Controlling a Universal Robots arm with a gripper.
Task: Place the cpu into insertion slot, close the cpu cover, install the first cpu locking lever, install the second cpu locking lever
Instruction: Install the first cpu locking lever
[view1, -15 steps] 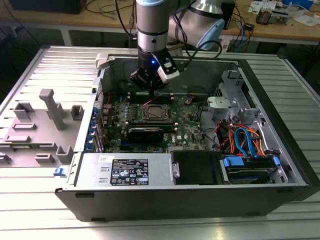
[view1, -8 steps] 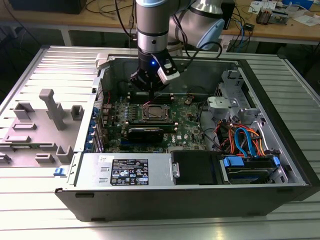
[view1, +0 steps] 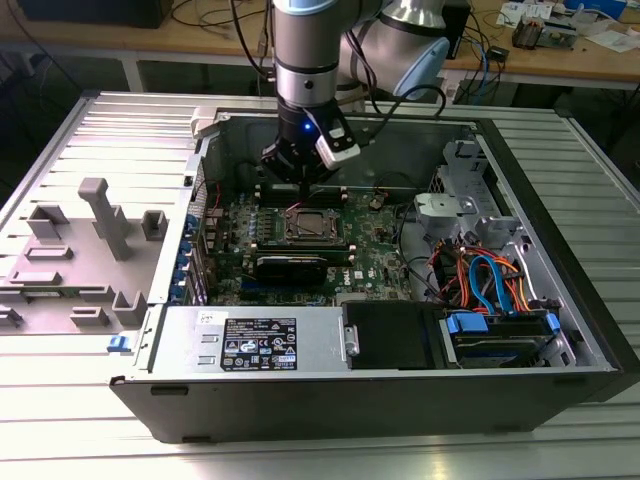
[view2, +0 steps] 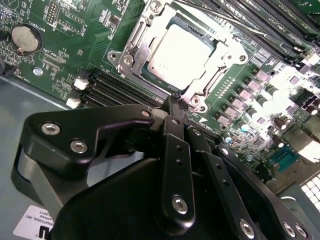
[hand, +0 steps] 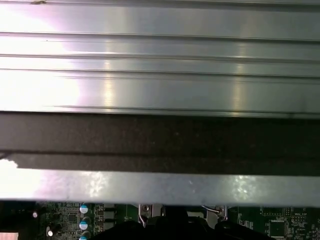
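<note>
The cpu lies flat in the insertion slot on the green motherboard, its silver-grey top showing through the window of the cpu cover. The cover lies down over the chip. A thin metal lever rod runs along one side of the socket. My gripper is shut, with its black fingertips together just off the socket's edge and nothing seen between them. In the exterior view the gripper hangs over the back rim of the socket, with the cpu just in front of it.
The motherboard sits inside an open computer case on a ribbed metal table. Black memory slots flank the socket. A power supply, drive bays and coloured cables fill the case's front and right. Grey fixtures stand on the exterior view's left.
</note>
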